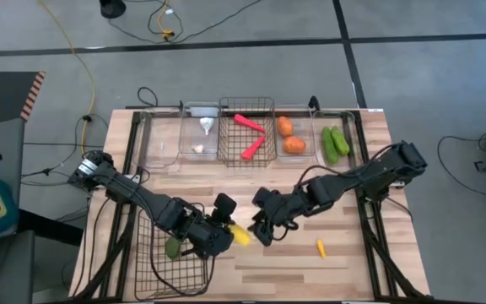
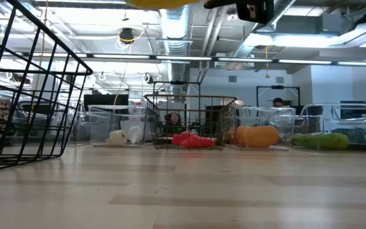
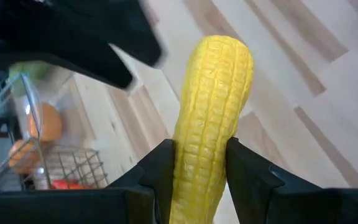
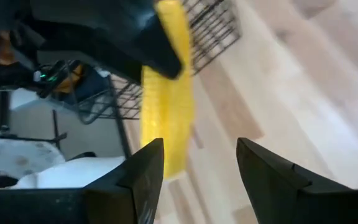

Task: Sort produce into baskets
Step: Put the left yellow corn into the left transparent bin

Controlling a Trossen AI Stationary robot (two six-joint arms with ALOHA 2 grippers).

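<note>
My left gripper (image 1: pixel 229 233) is shut on a yellow corn cob (image 3: pixel 211 112), held high over the middle of the table; its underside shows at the top of the low view (image 2: pixel 157 2). My right gripper (image 1: pixel 261 230) is open, facing it from the right. The corn cob's free end (image 4: pixel 169 124) stands off to one side of the right gripper's gap (image 4: pixel 201 162). The larger wire basket (image 1: pixel 154 266) at the near left holds the dark green avocado (image 1: pixel 173 247). A tiny yellow piece (image 1: pixel 321 247) lies on the table. My left gripper pinches the corn cob's near part (image 3: pixel 197 171) between its two fingers (image 3: pixel 160 168), one on each side. The fingers come from the table's left. The corn cob sticks out ahead of the fingertips, lifted clear of the table.
Along the far edge stand clear bins with two white garlics (image 1: pixel 202 135), two orange fruits (image 1: pixel 289 135) and two green cucumbers (image 1: pixel 336 143). The smaller wire basket (image 1: pixel 247 110) between them holds two red carrots (image 1: pixel 251 135). Bare tabletop (image 1: pixel 310 270) lies at the near right.
</note>
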